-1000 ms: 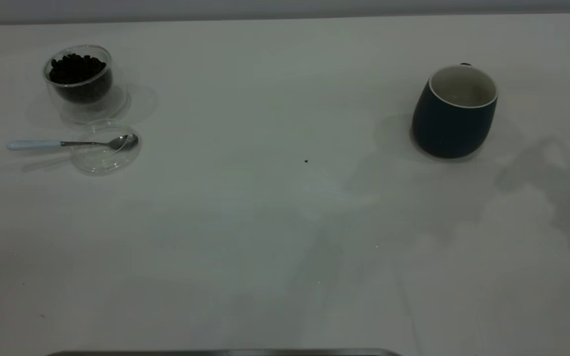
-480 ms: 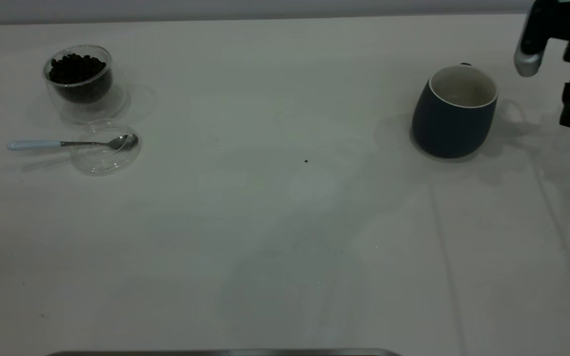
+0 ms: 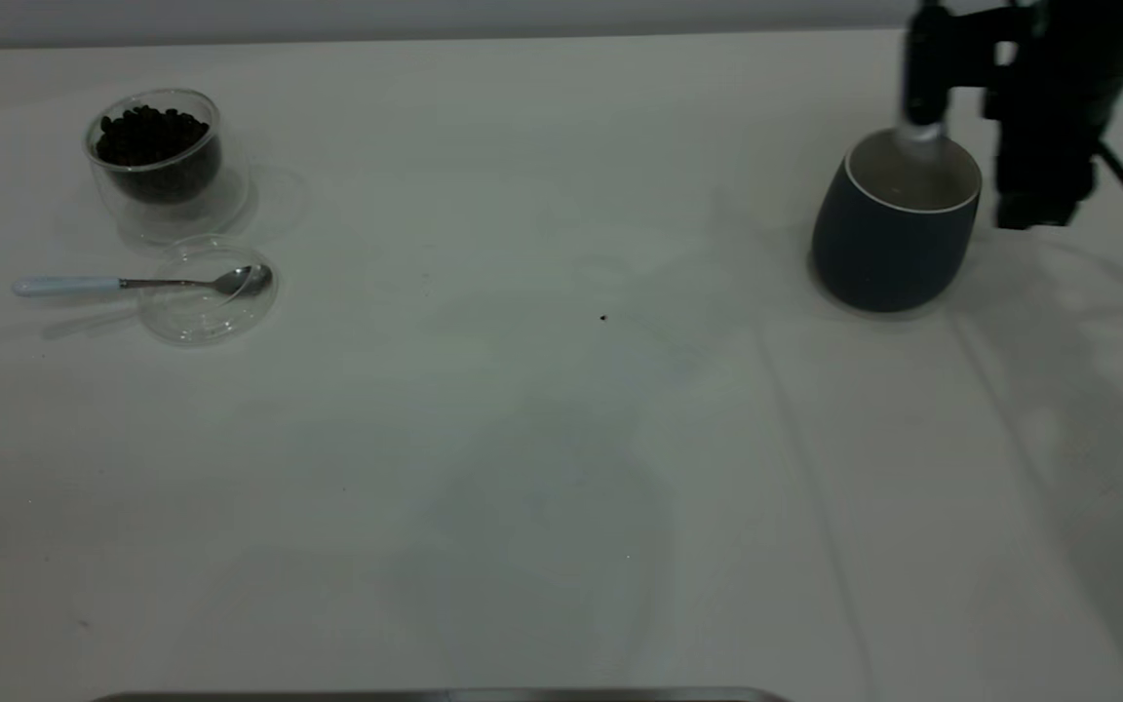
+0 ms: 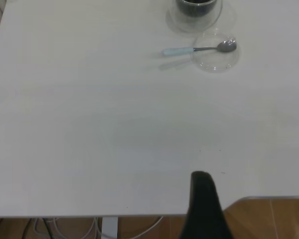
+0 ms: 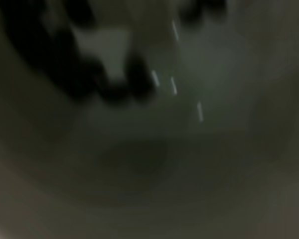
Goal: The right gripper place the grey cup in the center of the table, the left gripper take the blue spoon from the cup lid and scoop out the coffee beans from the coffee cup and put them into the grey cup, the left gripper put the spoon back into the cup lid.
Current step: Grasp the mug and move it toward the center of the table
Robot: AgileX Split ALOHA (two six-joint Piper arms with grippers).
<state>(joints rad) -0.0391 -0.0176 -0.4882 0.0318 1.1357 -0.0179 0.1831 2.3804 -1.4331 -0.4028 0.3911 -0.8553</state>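
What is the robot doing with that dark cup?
The right gripper is at the grey cup on the right side of the table, one finger reaching down at its rim; no grip yet. On the left, the blue spoon rests on the cup lid, beside the coffee cup full of coffee beans. The left gripper waits by the table edge.

- The right wrist view is heavily blurred; little in it can be made out
- Dark, shapeless blotches [image 5: 89,74] crowd one side; what they are cannot be told
- A few short pale streaks [image 5: 173,84] lie near them
- A grey-green curved surface [image 5: 154,169], bowl-like, fills the rest; its identity is unclear
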